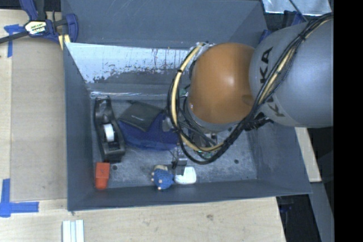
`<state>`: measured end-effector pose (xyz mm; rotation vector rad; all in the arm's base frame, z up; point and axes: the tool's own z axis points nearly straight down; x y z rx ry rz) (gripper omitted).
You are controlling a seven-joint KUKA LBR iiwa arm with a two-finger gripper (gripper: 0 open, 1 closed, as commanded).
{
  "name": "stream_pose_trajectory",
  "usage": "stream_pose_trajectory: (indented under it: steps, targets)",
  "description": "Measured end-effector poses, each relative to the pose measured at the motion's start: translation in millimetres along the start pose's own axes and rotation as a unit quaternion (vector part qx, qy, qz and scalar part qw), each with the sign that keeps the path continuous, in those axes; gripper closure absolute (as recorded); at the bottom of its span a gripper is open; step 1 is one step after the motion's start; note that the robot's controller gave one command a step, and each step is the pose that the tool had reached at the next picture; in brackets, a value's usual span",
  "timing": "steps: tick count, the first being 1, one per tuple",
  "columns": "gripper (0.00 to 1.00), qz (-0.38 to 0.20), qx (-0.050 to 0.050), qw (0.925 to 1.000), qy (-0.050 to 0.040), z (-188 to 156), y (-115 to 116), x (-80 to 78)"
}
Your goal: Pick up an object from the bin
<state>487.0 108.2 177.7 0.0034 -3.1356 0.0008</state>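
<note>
Gripper [180,160] mostly hidden under orange cover [221,85] and cables; whether jaws are open or closed cannot be told. Tip low near front wall of bin [170,20], just beside white piece [187,176] and blue toy [163,179]; contact unclear. Blue cloth [142,138] partly covered by arm. Dark grey item [139,113] behind cloth, kind unclear. Left: black tape dispenser [109,132], orange block [102,175].

orange-brown glossy dome cover [221,85] on the wrist, silver-grey arm casing [300,82] with dark letters, yellow and black cables [181,93]. just beside the gripper [181,165]: a small white rounded thing [186,176] and a small bright blue lumpy thing [163,179]. further out on that side: dark blue crumpled cloth [144,138], dark grey flat block [138,113], black plastic tape dispenser [108,136] with a white roll, orange-red little block [102,175]. grey metal bin [79,144], far wall pale with dark reddish speckles.
</note>
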Motion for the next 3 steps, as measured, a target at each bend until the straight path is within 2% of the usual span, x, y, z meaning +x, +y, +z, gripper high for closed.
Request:
stream_pose_trajectory:
  steps: [1, 2, 3]
  targets:
    - [0.0, -0.092, -0.001, 0.9957, -0.006, 108, -9, -80.5]
    - [1.0, -0.092, -0.001, 0.9958, -0.0062, 103, -10, -80.6]
    - [1.0, -0.101, 0.0, 0.9948, -0.0094, -69, -25, -92.6]
